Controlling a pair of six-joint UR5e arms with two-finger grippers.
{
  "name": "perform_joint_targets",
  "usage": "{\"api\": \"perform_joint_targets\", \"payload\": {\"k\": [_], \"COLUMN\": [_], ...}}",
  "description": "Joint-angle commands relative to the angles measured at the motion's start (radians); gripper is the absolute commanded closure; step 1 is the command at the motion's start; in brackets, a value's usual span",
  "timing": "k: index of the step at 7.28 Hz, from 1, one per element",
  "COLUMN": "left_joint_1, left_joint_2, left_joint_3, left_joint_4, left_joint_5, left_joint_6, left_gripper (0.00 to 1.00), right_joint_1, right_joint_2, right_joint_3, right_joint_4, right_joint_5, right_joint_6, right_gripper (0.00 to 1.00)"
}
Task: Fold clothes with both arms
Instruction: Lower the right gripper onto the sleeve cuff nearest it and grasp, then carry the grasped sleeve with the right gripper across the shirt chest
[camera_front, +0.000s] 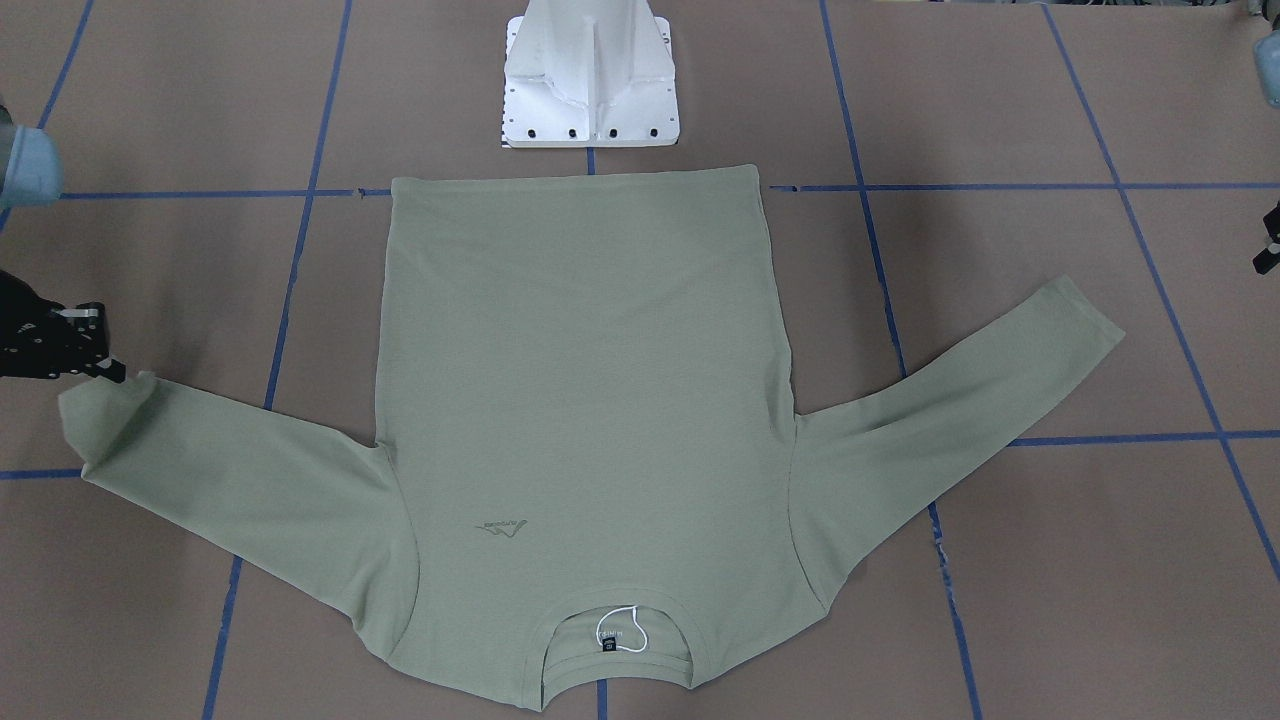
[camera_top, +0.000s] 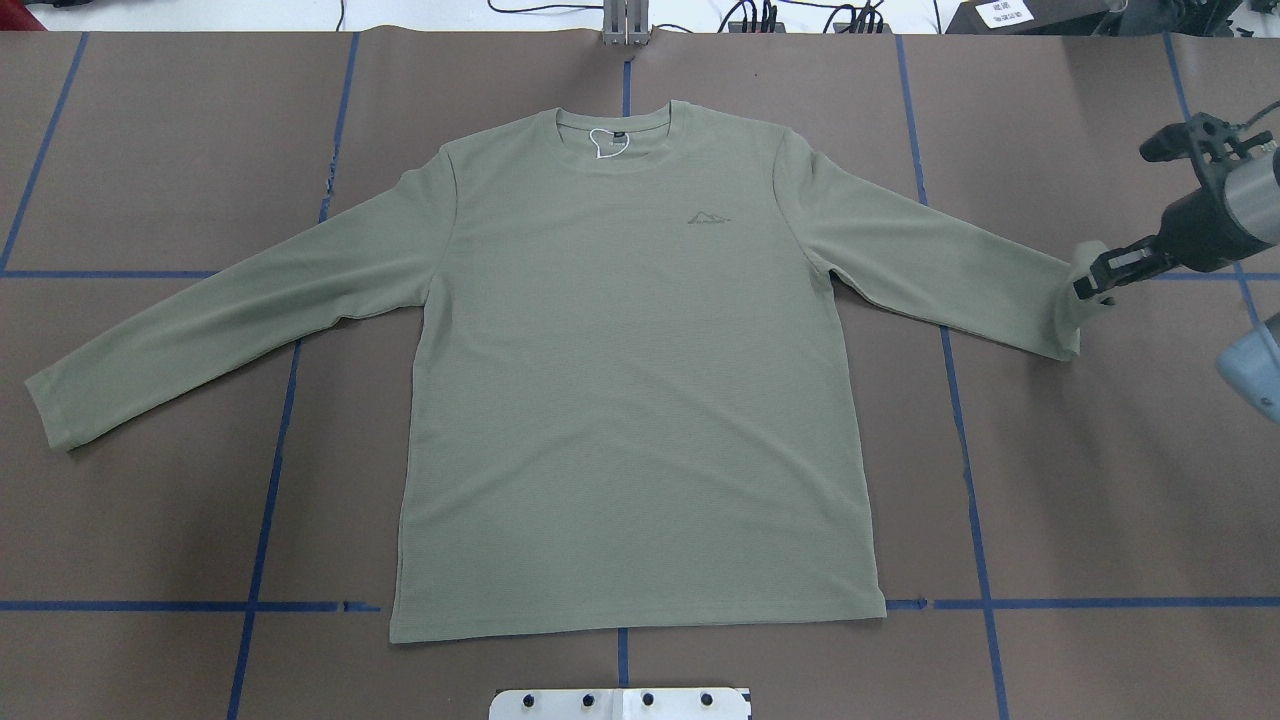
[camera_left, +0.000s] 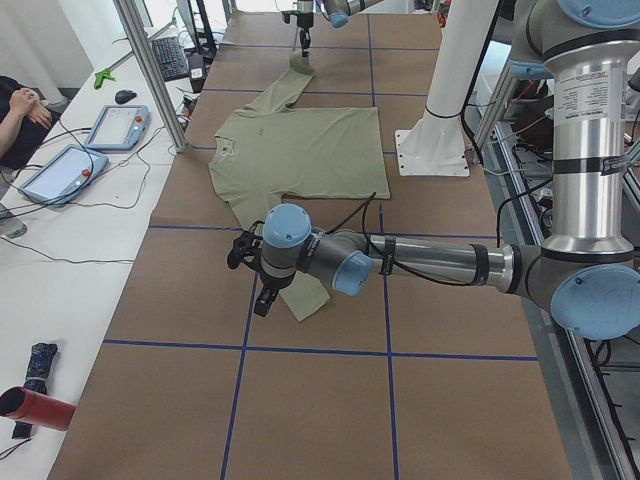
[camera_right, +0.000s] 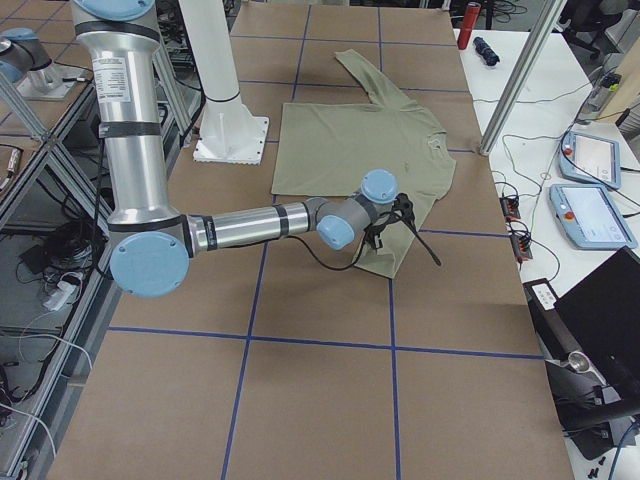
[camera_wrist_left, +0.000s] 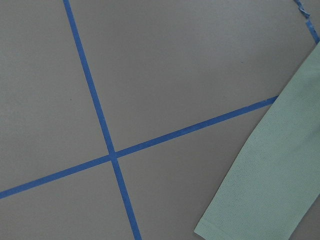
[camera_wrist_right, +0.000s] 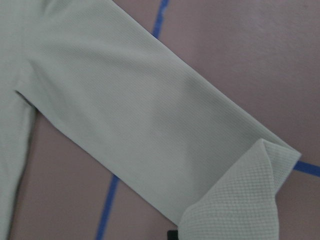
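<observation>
The pale sage-green shirt (camera_top: 630, 380) lies flat and face up on the brown table, both sleeves spread out; it also shows in the front view (camera_front: 580, 380). My right gripper (camera_top: 1092, 290) is shut on the cuff of the sleeve on my right, and that cuff (camera_wrist_right: 235, 205) is lifted and folded over. In the front view the right gripper (camera_front: 112, 373) sits at that cuff. My left gripper (camera_left: 262, 300) hovers near the other sleeve's cuff (camera_wrist_left: 270, 190); I cannot tell whether it is open or shut.
The white pedestal base (camera_front: 590, 80) stands at the shirt's hem. Blue tape lines (camera_top: 270, 500) cross the table. A side table with tablets (camera_left: 115, 125) and a red object (camera_left: 35, 408) runs along the far edge, with a person (camera_left: 20, 110) there.
</observation>
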Motion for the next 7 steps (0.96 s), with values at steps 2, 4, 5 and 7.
{"api": "perform_joint_targets", "payload": {"k": [2,4,5,7], "left_joint_1": [0.000,0.000,0.000,0.000], "left_joint_2": [0.000,0.000,0.000,0.000], "left_joint_3": [0.000,0.003,0.002,0.003], "left_joint_4": [0.000,0.000,0.001,0.001], "left_joint_5": [0.000,0.000,0.000,0.000], "left_joint_6": [0.000,0.000,0.000,0.000], "left_gripper": [0.00,0.00,0.00,0.00], "right_joint_1": [-0.135,-0.184,-0.204,-0.252], "right_joint_2": [0.271,0.451,0.528,0.724], "right_joint_3": [-0.011,-0.023,-0.062,-0.196], "right_joint_4": [-0.092,-0.255,-0.265,-0.256], "right_joint_5": [-0.010,-0.070,-0.099,-0.195], "right_joint_6": [0.217,0.223,0.267,0.370], "right_gripper": [1.00,1.00,1.00,1.00]}}
